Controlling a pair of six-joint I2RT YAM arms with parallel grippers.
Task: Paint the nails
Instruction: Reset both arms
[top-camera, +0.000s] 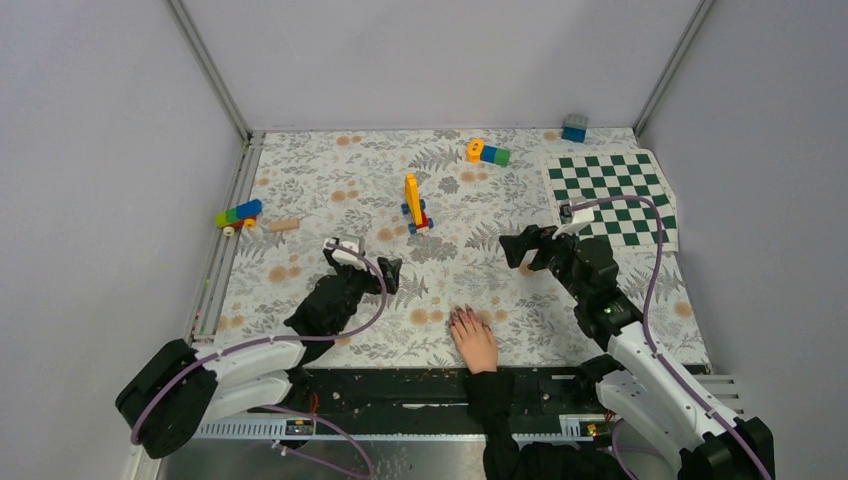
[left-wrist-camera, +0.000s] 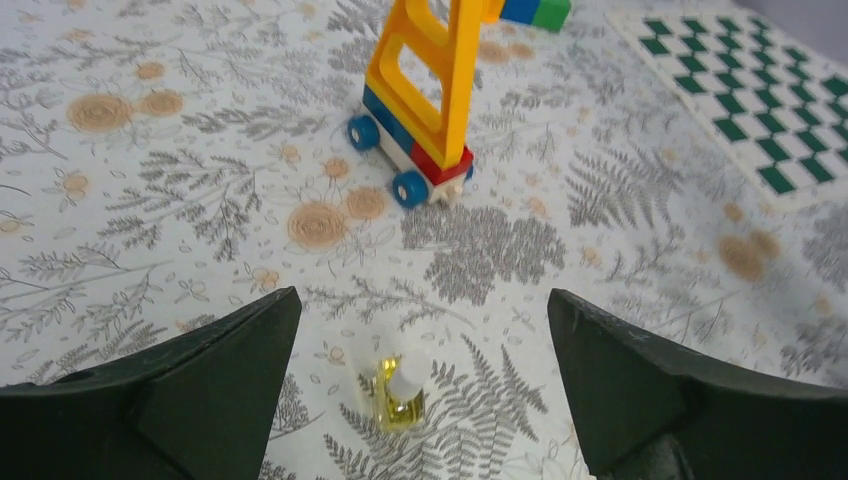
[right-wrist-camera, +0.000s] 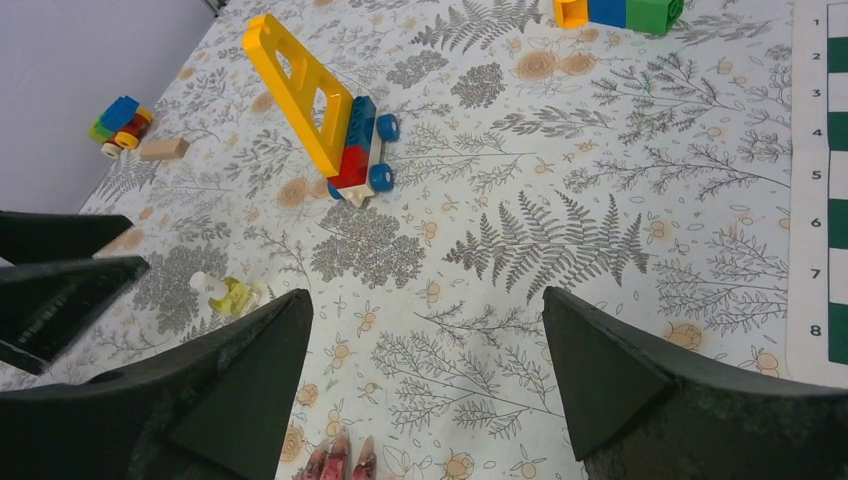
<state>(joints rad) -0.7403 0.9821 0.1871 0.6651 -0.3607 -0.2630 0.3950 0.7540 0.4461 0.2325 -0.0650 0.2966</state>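
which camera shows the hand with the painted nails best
The top external view: it shows the whole hand lying flat, with its dark nails in sight. The right wrist view catches only a few reddish fingertips at its bottom edge. The left wrist view shows nothing of it.

Dark-red nails (right-wrist-camera: 342, 457), fern-patterned grey-and-tan cloth (top-camera: 300, 190), green-and-white chequered mat (top-camera: 610, 190), yellow ladder toy (left-wrist-camera: 430, 90)

Glossy plastic cart (left-wrist-camera: 420, 110), seemingly glossy nails (right-wrist-camera: 332, 466)
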